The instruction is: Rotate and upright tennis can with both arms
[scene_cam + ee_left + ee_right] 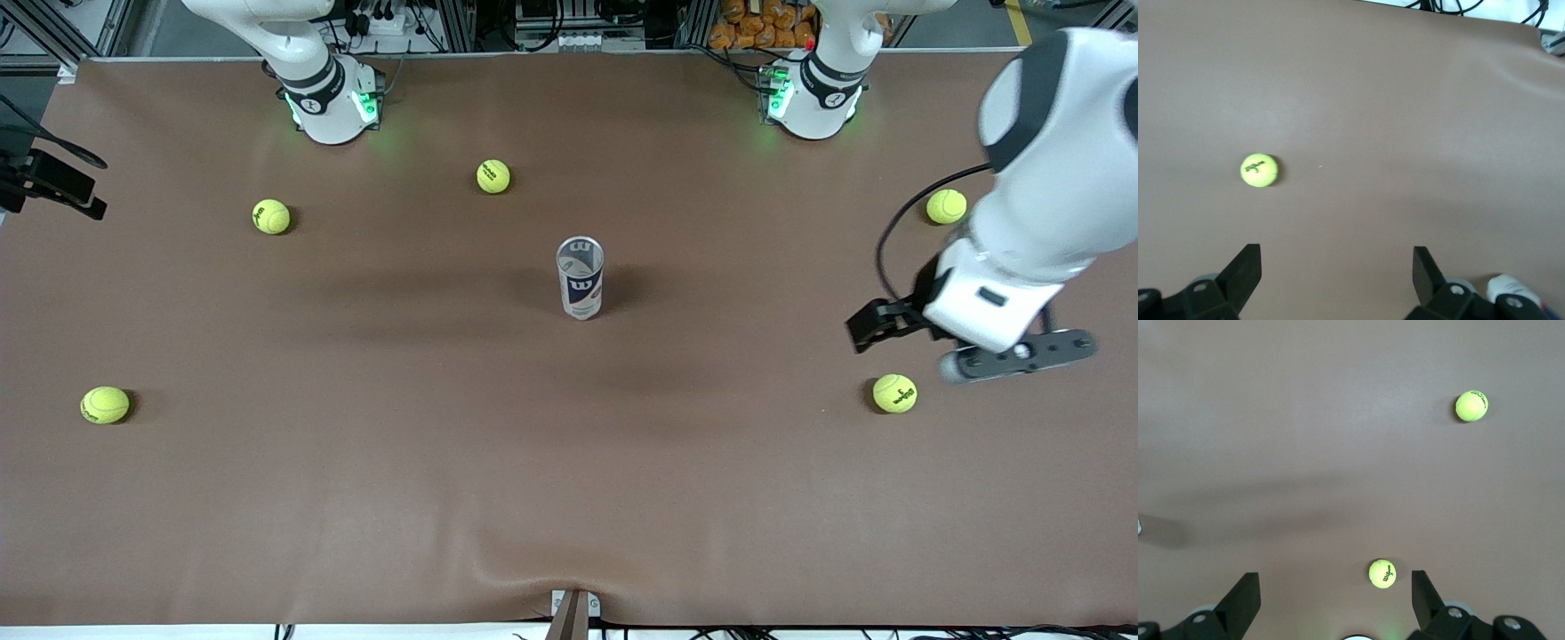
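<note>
The tennis can (580, 277) stands upright near the middle of the brown table, its open metallic rim up and the navy label with the white W facing the front camera. Nothing holds it. My left gripper (876, 324) hangs open and empty over the left arm's end of the table, well away from the can. In the left wrist view its jaws (1337, 253) stand wide apart over bare mat. My right gripper (1335, 580) is open and empty, high up near its own base and at the left edge of the front view.
Several yellow-green tennis balls lie scattered: one (894, 393) just below the left gripper, also in the left wrist view (1259, 170), one (946, 206) by the left forearm, one (493, 176), one (271, 216), one (105, 404). Black gear (53, 182) juts in at the right arm's end.
</note>
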Tool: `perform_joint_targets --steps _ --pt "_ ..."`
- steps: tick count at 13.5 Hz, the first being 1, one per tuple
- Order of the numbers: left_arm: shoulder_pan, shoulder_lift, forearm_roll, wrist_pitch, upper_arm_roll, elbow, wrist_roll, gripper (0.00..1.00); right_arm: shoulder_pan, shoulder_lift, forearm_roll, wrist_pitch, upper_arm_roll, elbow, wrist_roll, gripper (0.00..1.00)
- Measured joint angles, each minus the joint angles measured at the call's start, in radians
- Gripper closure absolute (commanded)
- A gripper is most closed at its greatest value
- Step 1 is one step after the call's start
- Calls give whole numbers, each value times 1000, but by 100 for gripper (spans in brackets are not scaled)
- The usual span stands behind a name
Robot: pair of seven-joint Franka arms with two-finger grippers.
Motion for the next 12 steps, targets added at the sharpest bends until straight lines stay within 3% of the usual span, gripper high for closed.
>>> perform_joint_targets --steps 4,7,10,12 --pt "26 -114 -6 -91 -31 -48 31 0 1 -1 0 -1 0 2 -8 0" --pt "12 -263 -55 -96 -36 -186 24 0 1 -1 0 -1 1 3 -9 0" --pt "13 -389 -107 -95 -4 -296 32 0 1 -1 0 -1 1 3 -9 0" --pt "14 -407 -108 -89 39 -313 92 0 1 -1 0 -1 1 3 -9 0"
